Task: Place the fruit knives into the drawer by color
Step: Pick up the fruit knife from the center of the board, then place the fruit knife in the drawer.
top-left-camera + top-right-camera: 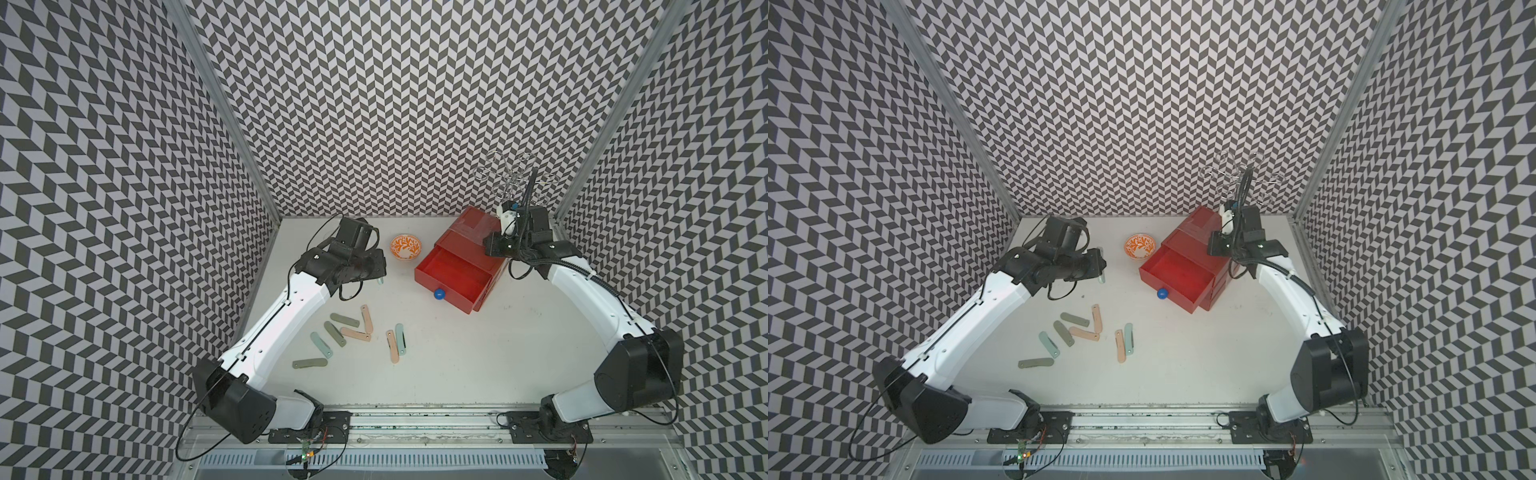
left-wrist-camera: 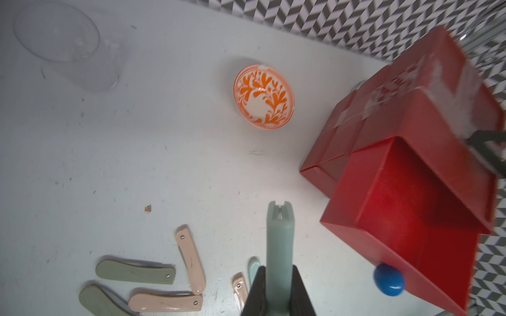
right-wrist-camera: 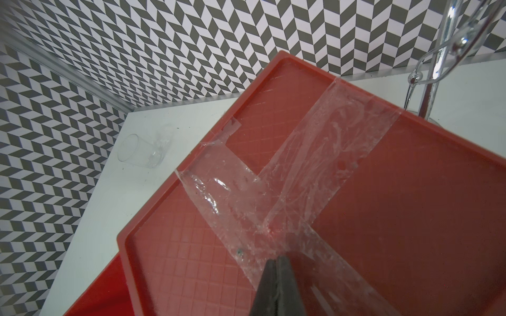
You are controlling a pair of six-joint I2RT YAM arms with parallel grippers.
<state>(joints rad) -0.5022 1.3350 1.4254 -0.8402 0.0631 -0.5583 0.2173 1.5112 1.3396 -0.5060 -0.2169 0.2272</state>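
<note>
The left gripper pinches a pale mint knife between its dark fingers, and the knife's notched end juts out past them. In both top views this gripper hangs over the far left part of the tabletop, beside an orange-patterned bowl. A clear cup stands upright near the far left corner.

The right gripper is pressed together, holding nothing. It is low over the taped top of the red chest; I cannot tell whether it touches. The chest stands towards the far right corner, and its top drawer is pulled out, blue knob facing the middle of the tabletop. A wire rack stands behind it.

Eight loose knives lie flat left of the tabletop's middle: three grey-green, three peach and two mint. Some touch or overlap.
</note>
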